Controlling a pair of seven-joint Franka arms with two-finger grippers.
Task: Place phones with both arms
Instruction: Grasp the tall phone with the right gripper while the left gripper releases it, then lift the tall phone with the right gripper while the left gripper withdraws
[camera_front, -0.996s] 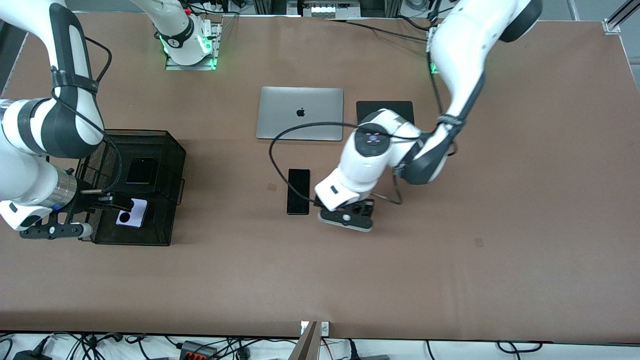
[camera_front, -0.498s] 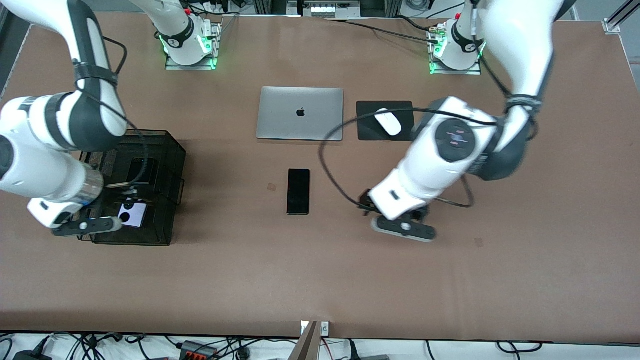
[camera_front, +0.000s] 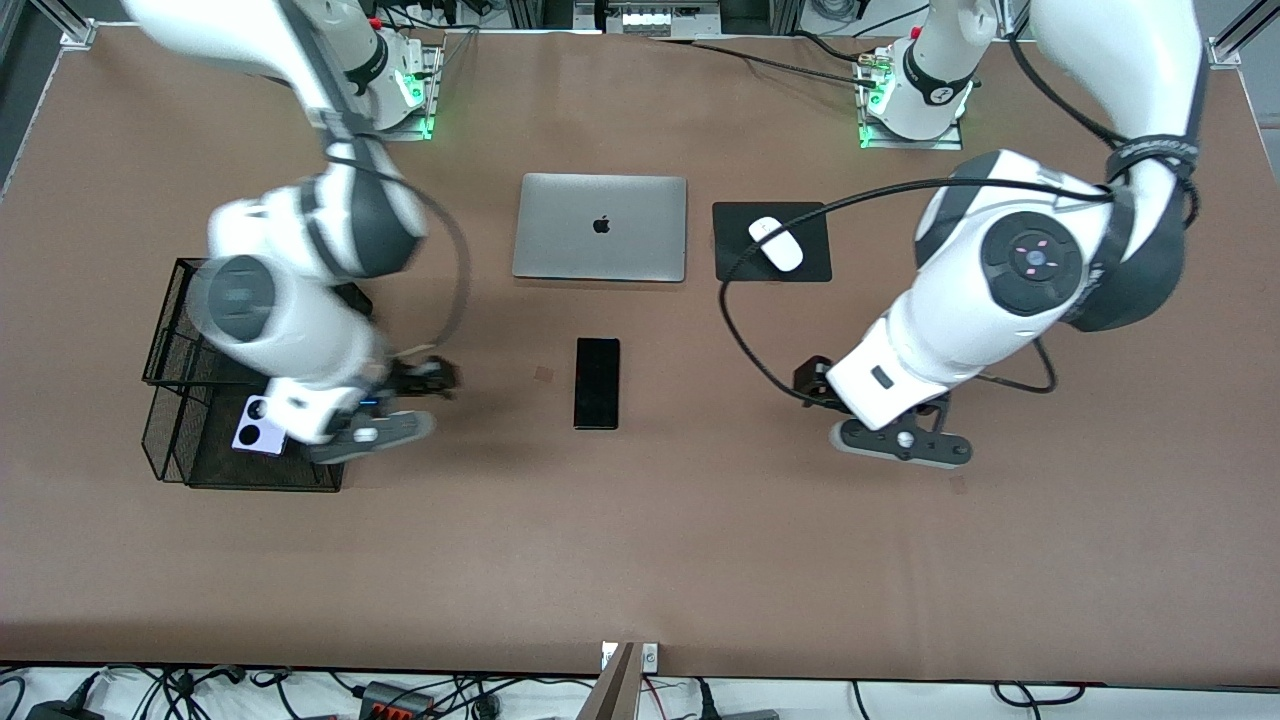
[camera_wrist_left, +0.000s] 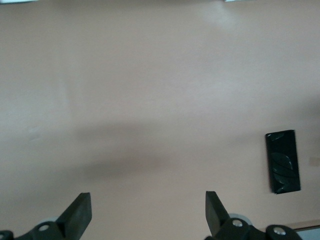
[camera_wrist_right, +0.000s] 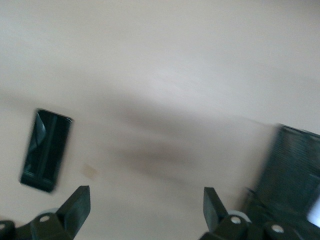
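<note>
Long slim black phone (camera_front: 597, 383) lies flat at frame centre, below the silver laptop (camera_front: 600, 227). Lilac-white phone (camera_front: 262, 427) sits in the black mesh basket (camera_front: 180, 340), lower left of frame. Right gripper (camera_wrist_right: 145, 210) over bare table beside the basket, fingers spread, empty. Left gripper (camera_wrist_left: 147, 212) over bare table at lower right, fingers spread, empty. White mouse (camera_front: 777, 243) on black pad (camera_front: 810, 262).

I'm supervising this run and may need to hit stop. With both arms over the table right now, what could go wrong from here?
1. The right pincer, open and empty, hangs between the mesh basket and the long black phone; a low pass might clip the basket's rim.
2. The left pincer, also open, is over bare table; its dangling cable may snag the mouse.
</note>
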